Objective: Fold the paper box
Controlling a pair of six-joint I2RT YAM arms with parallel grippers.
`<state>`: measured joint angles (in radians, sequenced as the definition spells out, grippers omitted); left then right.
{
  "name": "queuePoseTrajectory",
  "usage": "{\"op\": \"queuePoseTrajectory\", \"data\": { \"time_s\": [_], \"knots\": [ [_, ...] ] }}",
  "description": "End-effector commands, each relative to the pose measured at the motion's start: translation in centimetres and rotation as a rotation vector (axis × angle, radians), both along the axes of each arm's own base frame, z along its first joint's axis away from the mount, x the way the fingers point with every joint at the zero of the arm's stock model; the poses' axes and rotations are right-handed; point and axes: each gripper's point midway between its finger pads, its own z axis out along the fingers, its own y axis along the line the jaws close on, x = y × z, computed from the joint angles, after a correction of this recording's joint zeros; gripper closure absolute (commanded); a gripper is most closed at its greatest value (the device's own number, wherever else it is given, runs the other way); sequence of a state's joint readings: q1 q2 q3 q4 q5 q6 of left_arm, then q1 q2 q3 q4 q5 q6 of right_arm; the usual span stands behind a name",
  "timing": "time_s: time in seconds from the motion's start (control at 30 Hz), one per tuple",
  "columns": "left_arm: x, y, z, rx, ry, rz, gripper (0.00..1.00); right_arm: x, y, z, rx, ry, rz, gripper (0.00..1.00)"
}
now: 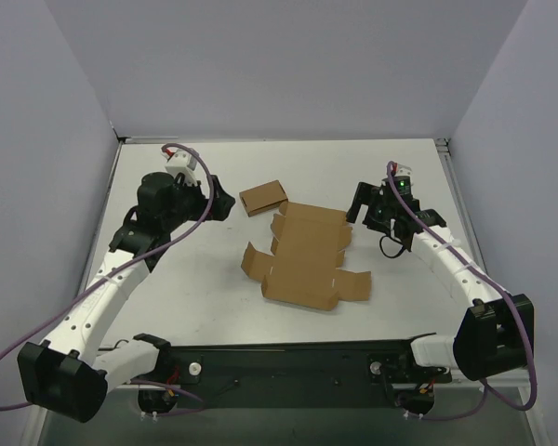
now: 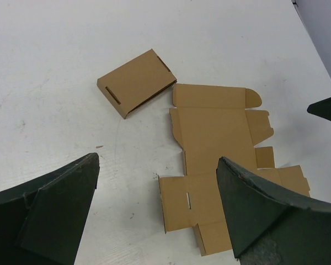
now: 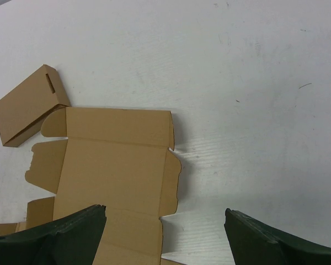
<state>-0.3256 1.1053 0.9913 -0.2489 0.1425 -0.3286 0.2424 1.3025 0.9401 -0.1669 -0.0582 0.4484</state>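
**Overhead view.** A plain brown die-cut cardboard blank, the paper box (image 1: 307, 260), lies unfolded at the middle of the white table (image 1: 400, 158), with its panels, flaps and tabs spread out. A smaller, flat, closed brown cardboard box (image 1: 263, 196) sits just off the blank's corner at 11 o'clock. The left gripper (image 1: 219, 200) hangs at the blank's 10 o'clock and the right gripper (image 1: 361, 209) at its 2 o'clock. Both have their jaws spread wide, hold nothing, and are clear of the cardboard.

**Progress.** No wall appears raised and no tab tucked, so the whole fold seems still to be done.

**Wrist views.** The left wrist view shows the slit in the blank's near panel and the slots in the smaller box. The right wrist view shows the far flap's crease and its rounded corner tab. Only the overhead view gives the blank's complete outline and both arms.
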Motion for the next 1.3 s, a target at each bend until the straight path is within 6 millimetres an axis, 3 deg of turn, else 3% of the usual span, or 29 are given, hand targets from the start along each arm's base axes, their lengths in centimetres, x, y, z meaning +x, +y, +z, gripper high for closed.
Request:
{"op": "queuePoseTrajectory", "data": {
  "time_s": [0.0,0.17,0.33,0.67,0.97,1.13,1.27],
  "knots": [
    [0.2,0.5,1.5,0.004,-0.070,0.012,0.03,-0.3,-0.5,-0.1,0.003,0.007,-0.033,0.07],
    [0.0,1.2,1.3,0.018,-0.071,0.048,0.03,0.0,-0.3,0.4,0.024,-0.003,-0.041,0.07],
    [-0.3,1.0,1.1,0.031,-0.083,0.020,0.03,0.2,-0.7,-0.4,0.020,0.020,-0.046,0.07],
    [-1.2,-1.8,-0.8,-0.008,-0.035,-0.151,0.03,1.9,-2.0,-3.9,0.122,0.120,-0.081,0.14],
    [-1.1,-2.4,-2.1,-0.023,0.017,-0.169,0.03,1.5,1.4,-8.2,0.280,0.231,-0.022,0.28],
    [-1.0,-2.4,-2.5,-0.019,0.032,-0.170,0.03,1.6,2.0,-9.1,0.266,0.219,-0.006,0.30],
    [-0.8,-2.7,-3.2,-0.021,0.057,-0.177,0.03,1.7,3.1,-10.2,0.276,0.239,0.019,0.42]
  ]
}}
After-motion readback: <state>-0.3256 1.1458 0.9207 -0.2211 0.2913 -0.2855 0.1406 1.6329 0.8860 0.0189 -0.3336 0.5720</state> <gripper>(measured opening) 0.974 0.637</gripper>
